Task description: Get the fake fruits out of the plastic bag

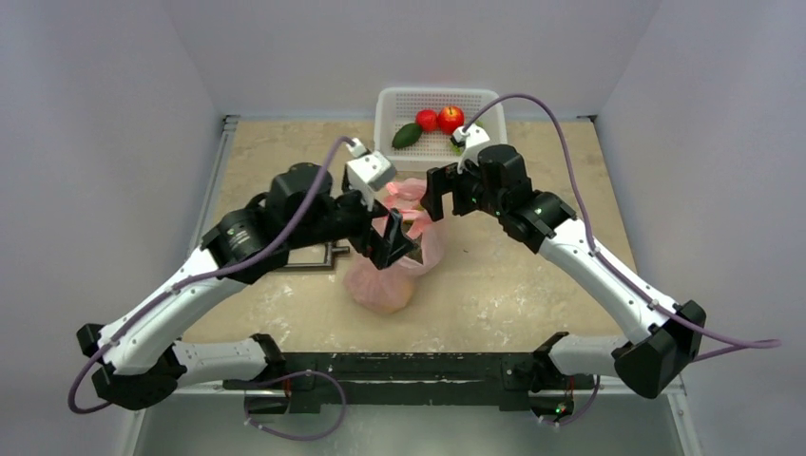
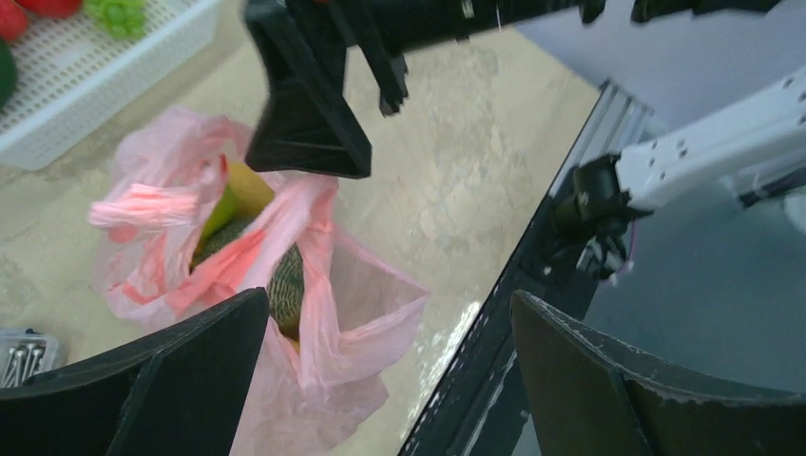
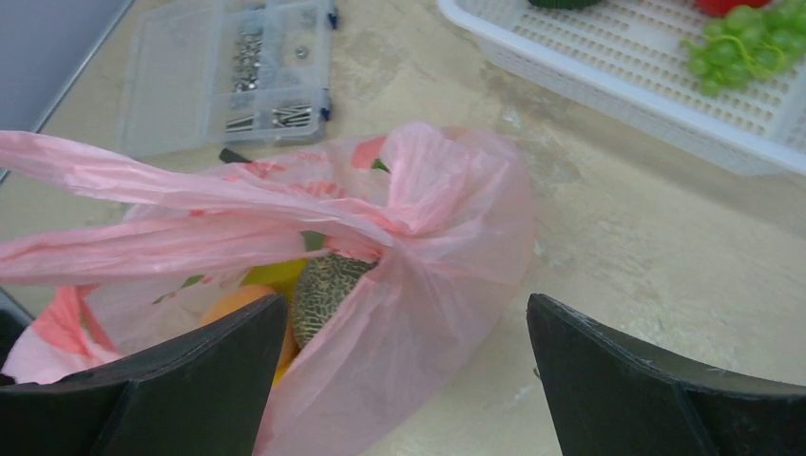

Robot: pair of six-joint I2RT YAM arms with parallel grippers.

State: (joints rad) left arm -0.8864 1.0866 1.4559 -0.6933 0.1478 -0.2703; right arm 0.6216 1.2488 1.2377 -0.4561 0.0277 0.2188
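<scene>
Beige table (image 1: 532, 285) | bag (image 1: 380, 285) mid-table, fruits (image 3: 271, 277) inside, melon (image 3: 323, 285) at mouth | left gripper (image 2: 388, 302) wide, empty | right gripper (image 3: 404, 302) wide, empty, both above bag | pin bag with one, then lift melon straight up with the other

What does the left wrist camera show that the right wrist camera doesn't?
Left wrist only: a white arm link and the dark edge rail beside it. Right wrist only: the clear screw box almost whole; the left catches just a corner. Both: the pink plastic bag, the rough green melon inside it, the white basket with grapes.
</scene>
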